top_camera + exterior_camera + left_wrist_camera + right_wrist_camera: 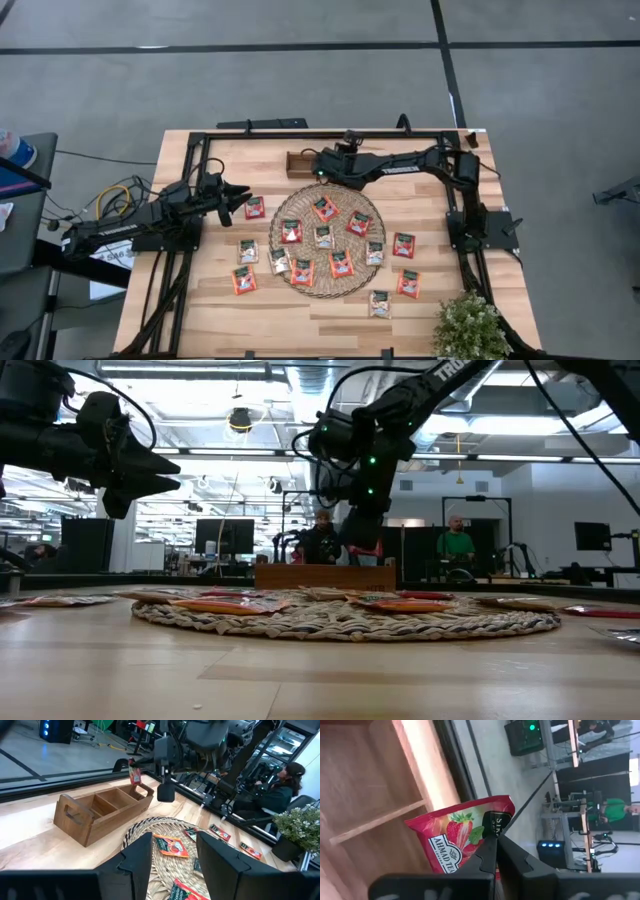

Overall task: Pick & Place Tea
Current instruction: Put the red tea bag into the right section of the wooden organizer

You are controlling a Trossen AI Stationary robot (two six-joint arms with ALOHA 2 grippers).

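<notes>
Several small tea sachets lie flat on the round woven mat (345,287), such as one (324,208), and on the table around it, such as one (247,250). A wooden compartment tray (100,810) stands at the far edge. My right gripper (496,836) hangs over the tray, shut on a red strawberry sachet (462,832). It also shows in the low view (362,540), above the tray (325,575). My left gripper (240,197) waits open at the table's left, level, pointing at the mat, its fingers (137,860) around nothing. My right gripper pinches the red sachet between its two fingers, at the edge by the dark green patch (492,826). The fingers slant down from the table's right. The sachet (134,774) hangs roughly upright, lifted clear, above a compartment at one end of the tray.
A black frame (200,135) runs along the table's sides and carries both arms. A potted plant (470,325) stands at the near right corner. People sit in the room beyond the far edge (455,545).
</notes>
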